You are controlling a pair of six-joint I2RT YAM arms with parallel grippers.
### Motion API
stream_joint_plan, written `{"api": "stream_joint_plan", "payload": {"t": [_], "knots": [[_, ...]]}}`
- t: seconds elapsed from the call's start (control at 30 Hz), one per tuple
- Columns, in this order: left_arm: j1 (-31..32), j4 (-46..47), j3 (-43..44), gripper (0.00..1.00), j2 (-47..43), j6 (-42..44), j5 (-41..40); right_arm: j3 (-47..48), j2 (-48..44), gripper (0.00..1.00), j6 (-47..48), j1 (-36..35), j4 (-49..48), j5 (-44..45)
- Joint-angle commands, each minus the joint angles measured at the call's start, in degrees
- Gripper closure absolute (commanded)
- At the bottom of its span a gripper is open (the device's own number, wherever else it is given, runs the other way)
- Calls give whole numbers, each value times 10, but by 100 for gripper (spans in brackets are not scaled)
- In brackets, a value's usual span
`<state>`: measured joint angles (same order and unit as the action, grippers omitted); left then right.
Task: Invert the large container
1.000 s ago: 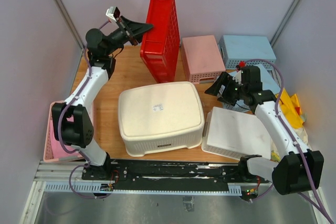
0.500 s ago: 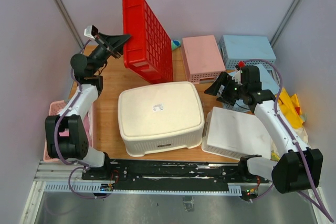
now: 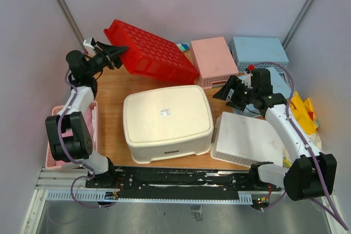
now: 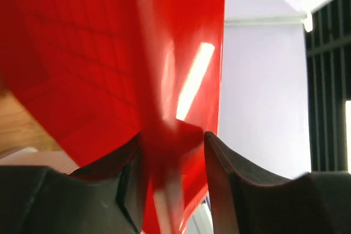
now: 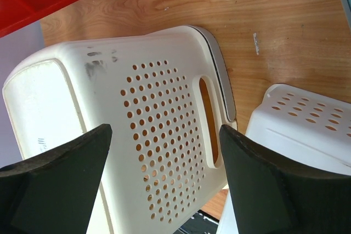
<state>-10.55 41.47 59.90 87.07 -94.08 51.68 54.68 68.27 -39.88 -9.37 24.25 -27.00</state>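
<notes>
The large container (image 3: 167, 116) is a cream perforated basket resting base-up in the middle of the table, with a small white sticker on its base. In the right wrist view its perforated side and handle slot (image 5: 159, 135) fill the frame. My right gripper (image 3: 230, 89) is open and empty, hovering just right of and behind the basket, its fingers (image 5: 66, 168) spread wide. My left gripper (image 3: 114, 53) is at the far left, opening on the rim of the red tray (image 3: 151, 53), which lies tilted low behind the basket. The left wrist view shows the blurred red rim (image 4: 164, 135) between the jaws.
A smaller white basket (image 3: 247, 138) lies base-up right of the cream one. A pink basket (image 3: 211, 61) and a blue basket (image 3: 258, 50) sit at the back right. A pink basket (image 3: 55, 135) is on the table's front left. Yellow cloth (image 3: 304, 110) lies at the right.
The red tray has swung from standing upright to lying tilted low, its rim going left. My left gripper moved left and down with it. The right arm stayed still.
</notes>
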Motion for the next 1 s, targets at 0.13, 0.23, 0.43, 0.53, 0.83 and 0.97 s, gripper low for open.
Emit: {"api": "stream_joint_plan", "payload": {"t": [0.13,0.23,0.43,0.53,0.83,0.97], "knots": [[-63,-287,40,41,-1,224,50,-8,-1,19,-3,13,-5,-6],[-81,-366,62,33,-4,282,36,-5,2,19,-3,13,-5,-7],[-108,-545,131,11,6,393,-32,-1,6,19,-2,12,-6,-10],[-115,-622,168,1,11,442,-75,0,3,19,2,12,-5,-7],[-116,-798,276,1,-13,582,-267,28,-3,15,29,12,21,29],[-115,-821,297,1,-40,624,-329,49,-7,14,47,13,42,58]]}}
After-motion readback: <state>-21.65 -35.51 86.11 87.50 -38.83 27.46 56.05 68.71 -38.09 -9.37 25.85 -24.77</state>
